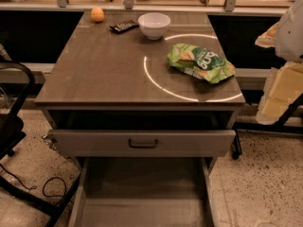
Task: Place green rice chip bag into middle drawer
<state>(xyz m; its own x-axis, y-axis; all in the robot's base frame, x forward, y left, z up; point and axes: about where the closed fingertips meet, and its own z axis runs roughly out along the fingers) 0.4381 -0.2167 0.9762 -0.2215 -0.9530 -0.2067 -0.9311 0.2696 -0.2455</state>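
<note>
Brown tabletop [104, 65], speckled floor around. Green rice chip bag [201, 62] lies on the tabletop's right side, near a white bowl [154, 25]; orange [97, 14] at back. Middle drawer [142, 193] pulled out below. Gripper [277, 96] at right edge, beside the tabletop; spread open.

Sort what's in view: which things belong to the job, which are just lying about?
Job: green rice chip bag on the countertop; middle drawer pulled out below; gripper at right edge.
Lying about: white bowl, orange, black snack bar.
</note>
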